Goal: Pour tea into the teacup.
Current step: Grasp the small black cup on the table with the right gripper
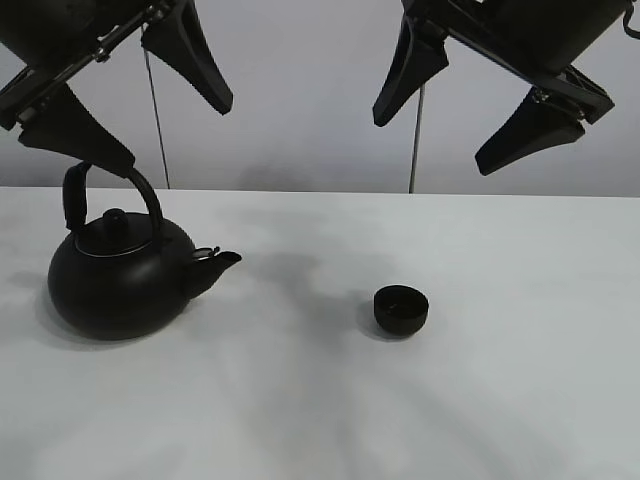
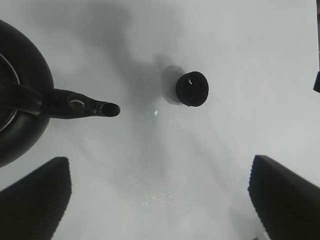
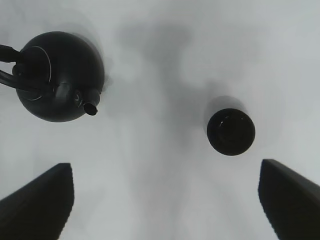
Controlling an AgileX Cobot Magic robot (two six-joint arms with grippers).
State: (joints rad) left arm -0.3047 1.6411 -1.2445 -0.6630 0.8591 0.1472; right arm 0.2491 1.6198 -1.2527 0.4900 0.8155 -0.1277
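I see my left gripper (image 1: 175,135) and right gripper (image 1: 432,143) both spread wide above the table (image 1: 520,400), holding nothing. Teacup (image 1: 401,309) sits upright mid-table, well apart from the kettle (image 1: 120,280), whose spout (image 1: 222,262) faces it.

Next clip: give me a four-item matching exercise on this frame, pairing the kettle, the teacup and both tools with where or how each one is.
Column one:
1. kettle
2. teacup
3. left tool
4. right tool

Column two:
A. small, standing alone just right of the middle of the table
B. open, raised in the air on the kettle's side
C. on the table's left, spout pointing toward the teacup
D. open, raised in the air on the teacup's side

Pairs: 1-C, 2-A, 3-B, 4-D
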